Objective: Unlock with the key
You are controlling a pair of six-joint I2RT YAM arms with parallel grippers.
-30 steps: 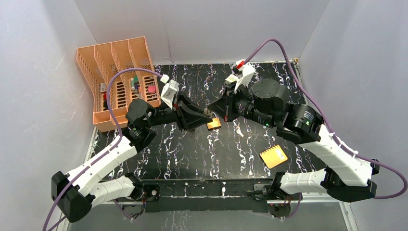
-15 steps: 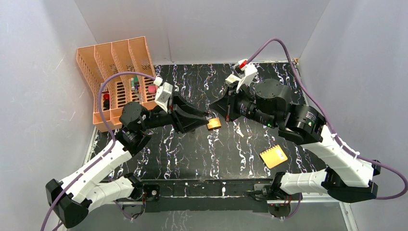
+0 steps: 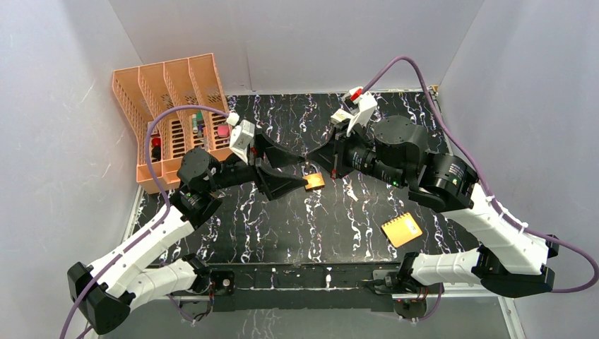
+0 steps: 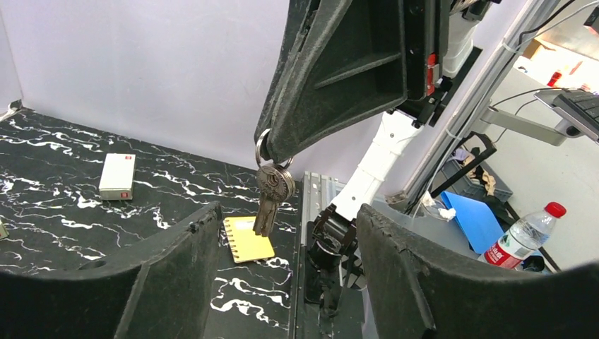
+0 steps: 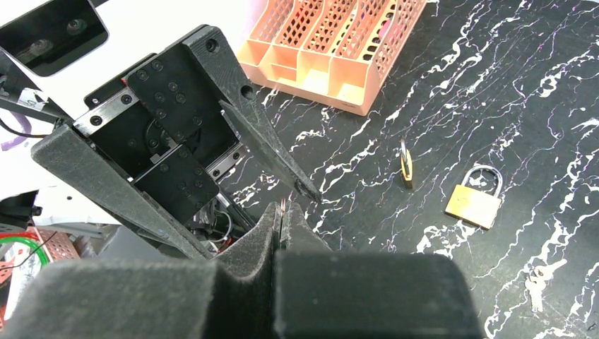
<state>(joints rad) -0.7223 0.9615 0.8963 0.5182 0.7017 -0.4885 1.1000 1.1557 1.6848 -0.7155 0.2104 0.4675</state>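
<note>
The key (image 4: 267, 212) hangs in a small bunch from a ring pinched at the tips of my right gripper (image 4: 272, 152), which is shut on it. In the right wrist view only a sliver of the ring (image 5: 283, 203) shows at the right gripper (image 5: 282, 209). My left gripper (image 4: 288, 212) stands open just below and either side of the hanging bunch, touching nothing. From above, the left gripper (image 3: 304, 171) and right gripper (image 3: 311, 159) meet tip to tip over a brass padlock (image 3: 314, 181). One padlock (image 5: 475, 200) lies flat; another padlock (image 5: 407, 164) stands on edge.
An orange slotted organizer (image 3: 169, 106) stands at the back left with small items in it. A yellow spiral notepad (image 3: 401, 229) lies near the front right. A small white box (image 4: 116, 175) rests on the black marbled table (image 3: 282, 226). Walls close in on three sides.
My left gripper's jaws have spread from nearly closed to wide open and its arm has shifted slightly left. The right gripper has stayed shut in place.
</note>
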